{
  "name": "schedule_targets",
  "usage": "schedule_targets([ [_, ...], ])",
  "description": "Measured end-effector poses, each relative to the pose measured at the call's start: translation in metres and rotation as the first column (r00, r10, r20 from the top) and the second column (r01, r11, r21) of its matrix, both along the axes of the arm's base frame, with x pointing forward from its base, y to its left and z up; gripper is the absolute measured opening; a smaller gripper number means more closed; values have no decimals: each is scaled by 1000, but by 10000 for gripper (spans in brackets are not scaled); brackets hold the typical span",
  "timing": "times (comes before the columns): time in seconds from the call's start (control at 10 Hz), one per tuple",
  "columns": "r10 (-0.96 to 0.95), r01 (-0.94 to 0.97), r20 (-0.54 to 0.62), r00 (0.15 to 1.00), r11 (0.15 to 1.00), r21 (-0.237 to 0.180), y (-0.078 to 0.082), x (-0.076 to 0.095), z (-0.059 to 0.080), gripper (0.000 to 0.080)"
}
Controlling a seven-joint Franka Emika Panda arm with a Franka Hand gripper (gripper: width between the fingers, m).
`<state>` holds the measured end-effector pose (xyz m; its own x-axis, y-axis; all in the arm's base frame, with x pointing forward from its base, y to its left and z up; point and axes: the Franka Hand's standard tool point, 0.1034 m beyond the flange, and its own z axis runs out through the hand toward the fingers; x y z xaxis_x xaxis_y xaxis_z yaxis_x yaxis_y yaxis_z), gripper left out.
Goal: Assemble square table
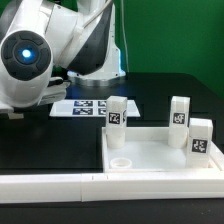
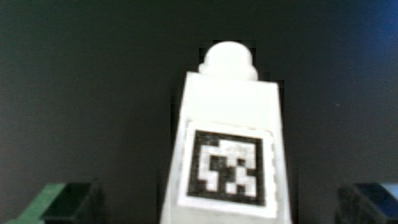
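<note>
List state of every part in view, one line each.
square table top: flat on the table, sockets up, near corner socket empty.
leg at the exterior view's left: upright on the top.
back leg: upright on the top.
leg at the exterior view's right: upright on the top.
fourth leg: lying loose on the table, not held.
gripper: open, over the fourth leg.
marker board: flat on the table.

Bright exterior view; dim, perhaps defocused wrist view.
</note>
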<state>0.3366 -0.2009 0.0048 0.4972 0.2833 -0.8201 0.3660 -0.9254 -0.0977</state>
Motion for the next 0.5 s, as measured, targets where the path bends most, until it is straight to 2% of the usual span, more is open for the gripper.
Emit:
schedule_targets([
  [0.2,0,0,-2,1000,1000,0,0,-1,-1,397],
  [0.3,0,0,-2,1000,1000,0,0,-1,-1,397],
  [0.4,0,0,-2,1000,1000,0,0,-1,-1,288],
  [0.5,0,0,-2,1000,1000,0,0,-1,-1,288],
])
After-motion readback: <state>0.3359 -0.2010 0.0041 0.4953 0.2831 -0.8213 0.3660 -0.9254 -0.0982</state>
